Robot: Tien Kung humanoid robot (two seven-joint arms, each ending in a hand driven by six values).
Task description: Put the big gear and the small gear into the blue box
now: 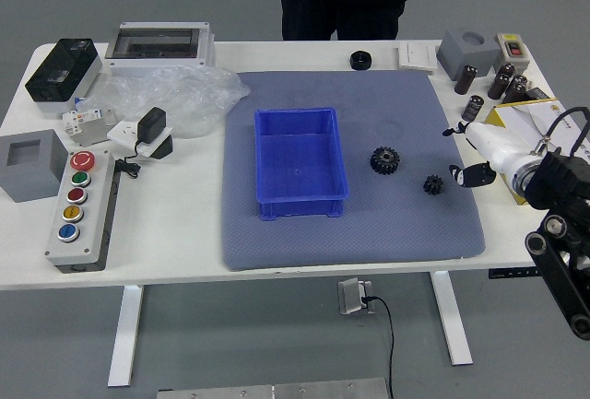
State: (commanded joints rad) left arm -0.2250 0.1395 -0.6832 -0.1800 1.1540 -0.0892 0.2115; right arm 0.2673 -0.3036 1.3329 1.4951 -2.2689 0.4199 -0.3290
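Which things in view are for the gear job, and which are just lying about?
For the job:
- big gear
- small gear
- blue box
- right robot hand, open beside the small gear

Just lying about:
- button panel
- clear plastic bag
- round black part near the mat's far edge
- grey block at far left

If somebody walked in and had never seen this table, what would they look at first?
Probably the bright blue plastic box, sitting open on the grey-blue mat mid-table, with two black toothed gears, one big and one small, to its right. Next, perhaps the robot's white-and-black right hand, at the mat's right edge, or the grey box with colourful round buttons at the left.
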